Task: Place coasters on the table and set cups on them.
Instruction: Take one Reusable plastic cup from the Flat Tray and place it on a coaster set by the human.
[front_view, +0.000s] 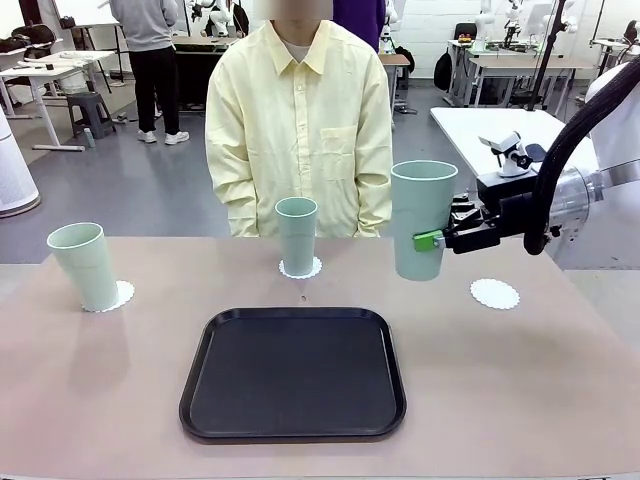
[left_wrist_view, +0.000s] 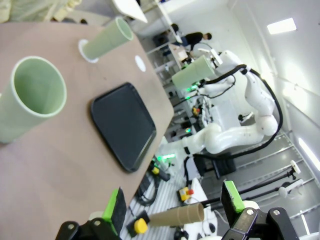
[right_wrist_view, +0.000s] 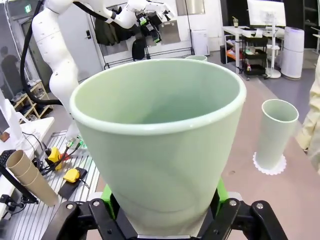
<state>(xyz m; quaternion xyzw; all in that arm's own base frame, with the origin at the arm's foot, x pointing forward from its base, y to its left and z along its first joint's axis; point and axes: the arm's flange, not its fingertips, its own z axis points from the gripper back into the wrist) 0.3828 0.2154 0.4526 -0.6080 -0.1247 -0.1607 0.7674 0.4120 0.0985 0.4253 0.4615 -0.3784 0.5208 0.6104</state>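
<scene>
The matte black tray (front_view: 293, 373) lay nearest on the smooth beige worktop (front_view: 90, 400). Beyond it, two tapered mint cups (front_view: 296, 235) stood on scalloped white coasters (front_view: 495, 293). The right gripper (front_view: 432, 240) held a third cup (front_view: 421, 219) aloft beside the bare coaster. The left gripper (left_wrist_view: 175, 202) gaped empty.

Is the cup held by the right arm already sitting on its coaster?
No, the right claw holds the cup in the air, left of the bare coaster on the table.

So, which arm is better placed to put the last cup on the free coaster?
The right: its right gripper holds the third cup above the table, near the free coaster.
</scene>
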